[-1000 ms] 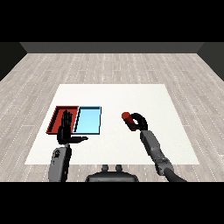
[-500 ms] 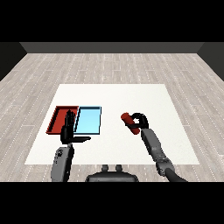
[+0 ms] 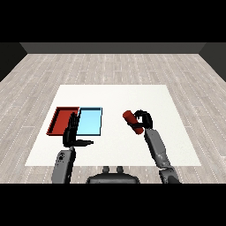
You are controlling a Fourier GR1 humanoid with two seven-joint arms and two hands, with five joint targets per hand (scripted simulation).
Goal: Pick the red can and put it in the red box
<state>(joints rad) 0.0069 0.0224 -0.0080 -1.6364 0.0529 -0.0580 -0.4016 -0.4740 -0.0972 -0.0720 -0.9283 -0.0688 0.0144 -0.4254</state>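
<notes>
The right hand (image 3: 144,120) has its fingers curled round the red can (image 3: 132,122), which is tilted, its far end pointing toward the far left corner of the surface (image 3: 132,95). The can sits right of the surface's middle, apart from both trays; whether it is lifted clear of the surface cannot be told.

Risks from here:
- The blue tray (image 3: 90,122) lies between the can and the red tray (image 3: 62,120). A release made too soon on the leftward path would likely put the can in the wrong tray or on the shared rim.
- The left hand (image 3: 73,134), fingers straight and relaxed, stands at the near edge of both trays, thumb pointing right. It partly covers the red tray's near right corner and could block or strike the incoming can.
- The can is held around its middle, but it may still swing during travel.

Containers: both trays appear to hold nothing.
</notes>
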